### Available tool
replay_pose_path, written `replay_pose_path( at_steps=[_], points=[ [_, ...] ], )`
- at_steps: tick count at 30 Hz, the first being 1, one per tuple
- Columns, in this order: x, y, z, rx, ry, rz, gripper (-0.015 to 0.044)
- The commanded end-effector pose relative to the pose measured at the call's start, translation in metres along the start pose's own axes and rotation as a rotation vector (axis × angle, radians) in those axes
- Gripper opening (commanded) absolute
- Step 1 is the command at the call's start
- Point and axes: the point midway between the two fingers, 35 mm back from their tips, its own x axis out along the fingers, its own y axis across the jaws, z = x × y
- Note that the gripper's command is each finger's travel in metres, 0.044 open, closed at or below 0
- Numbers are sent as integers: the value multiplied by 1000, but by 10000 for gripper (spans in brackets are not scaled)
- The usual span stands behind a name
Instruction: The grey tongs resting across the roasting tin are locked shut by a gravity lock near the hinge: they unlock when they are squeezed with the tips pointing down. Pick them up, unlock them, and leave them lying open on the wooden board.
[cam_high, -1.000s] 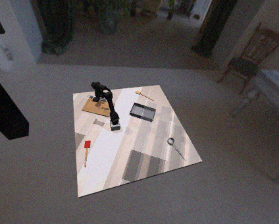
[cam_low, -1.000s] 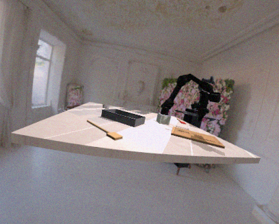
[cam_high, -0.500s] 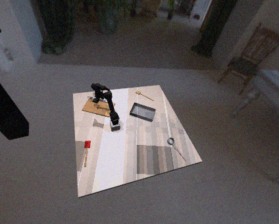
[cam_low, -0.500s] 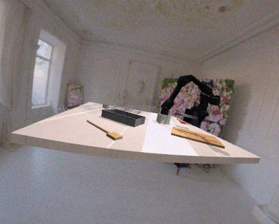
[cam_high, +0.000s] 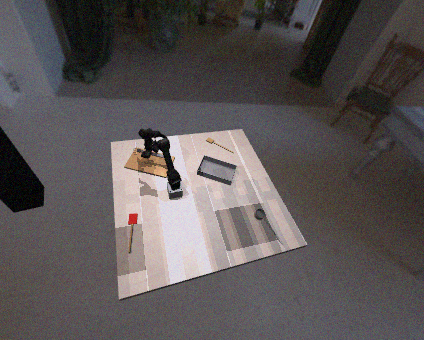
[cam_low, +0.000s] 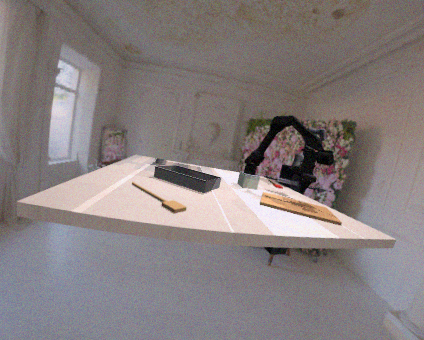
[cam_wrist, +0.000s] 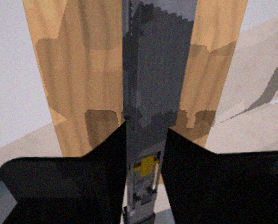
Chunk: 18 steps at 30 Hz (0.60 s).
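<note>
One pair of grey tongs (cam_wrist: 156, 75) is sitting pinched between the narrowed jaws of the gripper (cam_wrist: 145, 172), hanging over the wooden board (cam_wrist: 82, 75) near the bench's far left corner in the top view. The roasting tin (cam_high: 217, 170) is lying well apart toward the far right corner, with nothing across it. The risk, as I judge it, is releasing too early: if the lock is not freed, the tongs will be landing shut rather than open. Whether the arms are spread cannot be told. Letting go from a height could also be bouncing them off the board's edge. The bench (cam_high: 185, 240) is showing pale striped panels, and around it a dim room is holding a wooden chair (cam_high: 382, 85).
</note>
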Motion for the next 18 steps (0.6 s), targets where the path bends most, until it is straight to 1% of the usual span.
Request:
replay_pose_path(
  at_steps=[1,18],
  points=[
    [7,0,1,-1,-2,4,-150],
    [34,-1,3,0,-2,3,-150]
  ],
)
